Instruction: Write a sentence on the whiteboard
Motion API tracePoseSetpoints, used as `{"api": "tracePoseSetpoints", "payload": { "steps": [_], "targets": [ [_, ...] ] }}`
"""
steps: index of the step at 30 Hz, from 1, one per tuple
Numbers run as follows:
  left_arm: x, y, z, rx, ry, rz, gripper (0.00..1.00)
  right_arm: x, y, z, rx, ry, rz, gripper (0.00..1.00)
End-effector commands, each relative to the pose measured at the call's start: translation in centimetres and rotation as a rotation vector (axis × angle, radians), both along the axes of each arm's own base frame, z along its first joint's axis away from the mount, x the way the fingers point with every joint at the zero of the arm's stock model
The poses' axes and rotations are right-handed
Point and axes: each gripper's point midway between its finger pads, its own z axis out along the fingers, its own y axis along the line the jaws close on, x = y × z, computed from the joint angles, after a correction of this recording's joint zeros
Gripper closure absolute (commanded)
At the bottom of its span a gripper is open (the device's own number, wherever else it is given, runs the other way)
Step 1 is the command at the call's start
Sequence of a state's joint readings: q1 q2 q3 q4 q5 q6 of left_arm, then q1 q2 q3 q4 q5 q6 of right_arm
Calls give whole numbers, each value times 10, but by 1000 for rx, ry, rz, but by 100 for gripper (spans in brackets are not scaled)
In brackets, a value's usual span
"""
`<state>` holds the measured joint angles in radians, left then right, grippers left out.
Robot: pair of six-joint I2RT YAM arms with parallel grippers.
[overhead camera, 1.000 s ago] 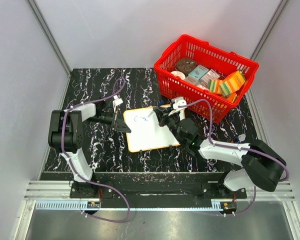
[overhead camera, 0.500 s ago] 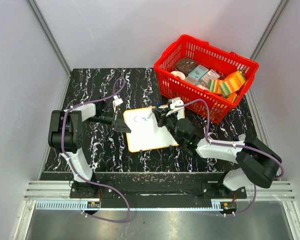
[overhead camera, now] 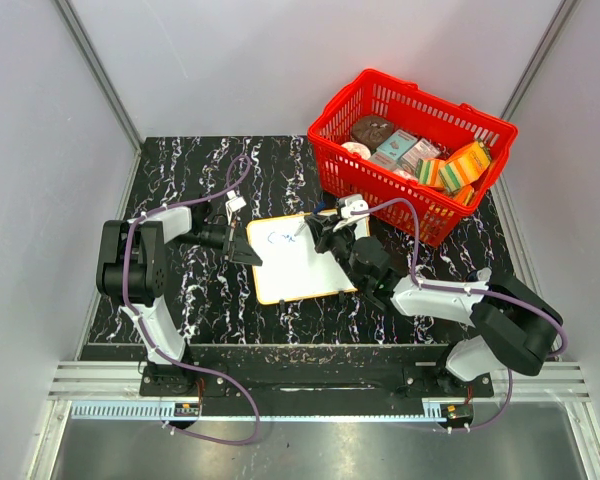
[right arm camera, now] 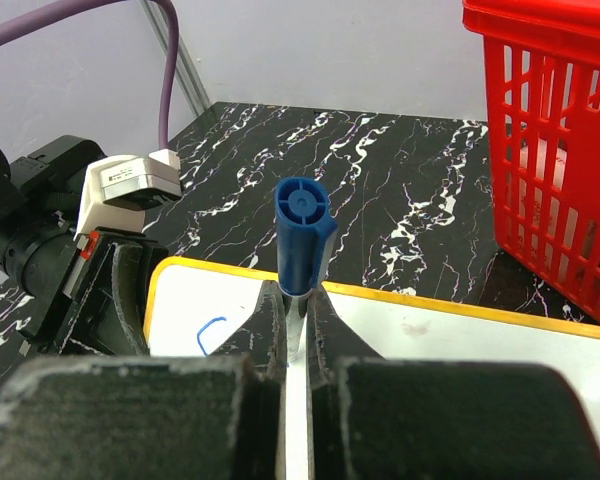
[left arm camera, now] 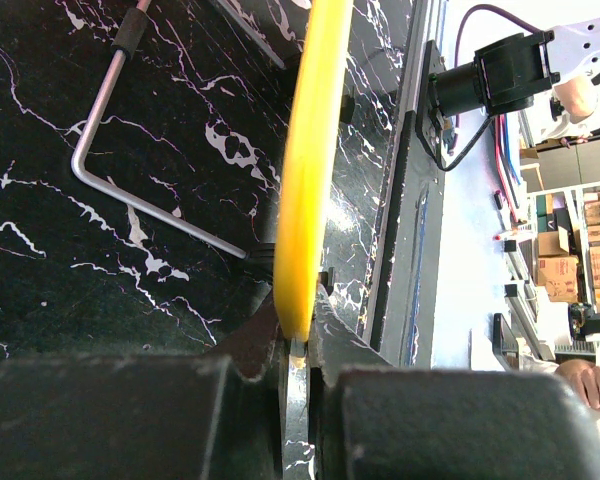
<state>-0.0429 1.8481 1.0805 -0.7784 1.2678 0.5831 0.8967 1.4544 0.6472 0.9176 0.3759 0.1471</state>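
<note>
**A:** What are the left jaws doing?

**B:** They are clamped on the yellow rim of the whiteboard [overhead camera: 300,262], at its left edge. In the left wrist view the rim runs straight out from between them. The board stands at a slant on the dark marbled counter [overhead camera: 195,165].

**A:** And the right jaws?

**B:** They are closed tight on a blue marker [right arm camera: 301,236]. It stands upright between the 2 jaws with its round blue end toward the wrist camera. Its writing tip is hidden below them, so I cannot tell whether it touches the board.

**A:** Where does the board sit in relation to them?

**B:** It sits right under the right jaws, which hang over its far edge, and it stretches from there across to the left jaws. So the board spans the gap between the 2 arms.

**A:** Is any of the sentence [overhead camera: 278,238] there?

**B:** Only a few blue strokes, too small to read. They are on the board's far left corner, just left of the right jaws and close to the left jaws.

**A:** Anything else nearby?

**B:** A red basket [overhead camera: 432,222] of packaged goods stands beyond the right jaws and to their right. A bent metal rod [left arm camera: 130,195] lies on the counter ahead of the left jaws, beside the rim.
</note>
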Motion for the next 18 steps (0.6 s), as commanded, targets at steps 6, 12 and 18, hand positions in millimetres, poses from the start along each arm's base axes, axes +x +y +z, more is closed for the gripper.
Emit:
{"api": "tracePoseSetpoints", "payload": {
  "steps": [6,12,18],
  "targets": [
    [3,8,-24,128,-46,-25,100,6,-2,11,31,-16,-28,100],
    [3,9,-24,129,-47,-25,100,0,-4,5,29,-3,-8,100],
    [4,8,-24,128,-47,-25,100,-4,-6,-4,25,14,2,100]
  ]
}}
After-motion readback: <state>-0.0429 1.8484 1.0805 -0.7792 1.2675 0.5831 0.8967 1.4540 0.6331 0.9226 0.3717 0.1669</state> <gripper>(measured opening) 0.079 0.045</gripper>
